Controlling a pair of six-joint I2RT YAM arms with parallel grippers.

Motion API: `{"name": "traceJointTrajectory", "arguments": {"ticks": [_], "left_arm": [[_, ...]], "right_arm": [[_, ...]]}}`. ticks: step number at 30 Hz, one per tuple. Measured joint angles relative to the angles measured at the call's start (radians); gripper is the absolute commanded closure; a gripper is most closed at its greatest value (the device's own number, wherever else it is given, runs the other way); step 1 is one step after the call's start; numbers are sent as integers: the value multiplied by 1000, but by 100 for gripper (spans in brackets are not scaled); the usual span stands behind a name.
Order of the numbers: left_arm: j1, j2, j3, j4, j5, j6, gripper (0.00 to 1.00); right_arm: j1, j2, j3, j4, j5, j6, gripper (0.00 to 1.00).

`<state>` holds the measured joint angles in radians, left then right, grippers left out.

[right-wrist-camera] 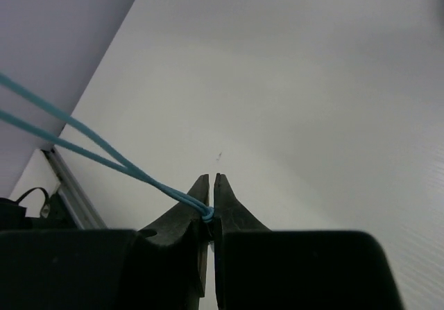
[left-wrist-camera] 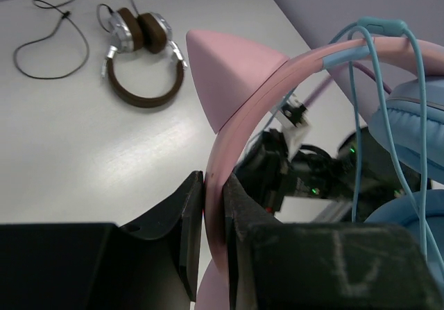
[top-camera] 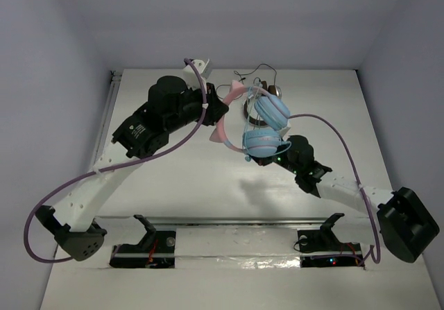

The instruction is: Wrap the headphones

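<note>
The headphones (top-camera: 267,126) have light blue ear cups, a pink headband (left-wrist-camera: 236,136) with pink cat ears, and a thin light blue cable (left-wrist-camera: 355,116). They hang above the table's middle. My left gripper (left-wrist-camera: 214,206) is shut on the pink headband; it also shows in the top view (top-camera: 214,109). My right gripper (right-wrist-camera: 210,188) is shut on a doubled loop of the light blue cable (right-wrist-camera: 104,147), which runs off up and left. In the top view the right gripper (top-camera: 274,154) sits just below the ear cups. The cable drapes over the headband's top.
Brown headphones (left-wrist-camera: 139,53) with white-sided cups and a dark cable (left-wrist-camera: 48,39) lie on the table behind; in the top view they (top-camera: 260,95) are partly hidden by the blue cups. Purple arm cables (top-camera: 340,136) arc over both arms. A rail (top-camera: 229,221) runs along the near edge.
</note>
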<state>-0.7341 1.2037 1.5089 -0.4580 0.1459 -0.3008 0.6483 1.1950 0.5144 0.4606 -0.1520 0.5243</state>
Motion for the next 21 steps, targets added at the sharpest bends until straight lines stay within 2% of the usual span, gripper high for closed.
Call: {"name": "traceJointTrajectory", "arguments": {"ticks": [5,9,21], "left_arm": [[8,58,-2,59,-142,-11,100],[32,120,-71,153,-262,-50,100],[61,205,-203,291,-449,-138,100]], "right_arm": [[0,-56,-40,2,-55,104,100],[3,-125,-95,-6,-67,175,100],[114,-139,-104,-29,-38,233,100]]}}
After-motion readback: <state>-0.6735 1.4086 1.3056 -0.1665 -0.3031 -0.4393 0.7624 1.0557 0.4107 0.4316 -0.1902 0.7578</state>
